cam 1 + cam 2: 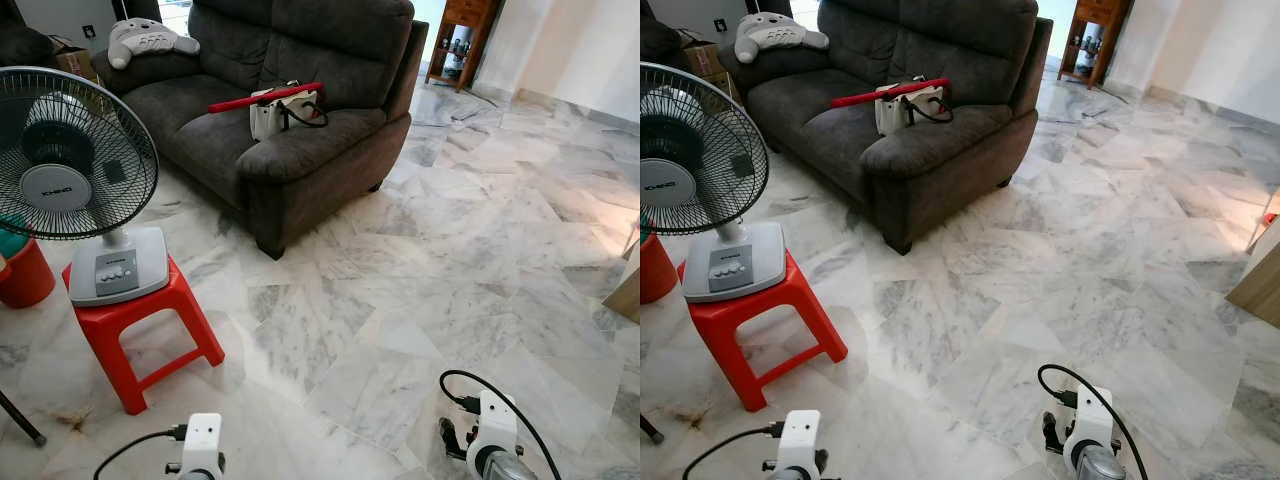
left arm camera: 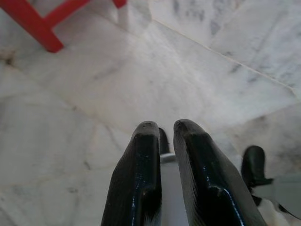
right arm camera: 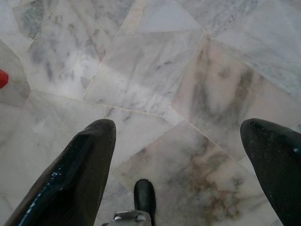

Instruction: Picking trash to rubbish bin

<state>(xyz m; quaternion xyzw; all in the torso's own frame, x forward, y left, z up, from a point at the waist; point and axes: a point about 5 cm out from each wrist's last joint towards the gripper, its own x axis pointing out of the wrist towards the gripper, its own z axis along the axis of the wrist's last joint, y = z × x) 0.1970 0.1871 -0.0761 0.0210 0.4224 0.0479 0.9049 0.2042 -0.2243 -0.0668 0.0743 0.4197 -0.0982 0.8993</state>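
Observation:
Both arms hang low over the white marble floor. My left arm is at the bottom left, near the red stool, and my right arm is at the bottom right. In the left wrist view the left gripper points down at bare floor, its two black fingers pressed nearly together with nothing between them. In the right wrist view the right gripper stands open, its fingers far apart above a bare marble tile.
A dark grey sofa stands ahead on the left, with a white bag, a red stick and a plush toy on it. A fan sits on a red stool, beside a red bucket. Open floor stretches ahead and to the right.

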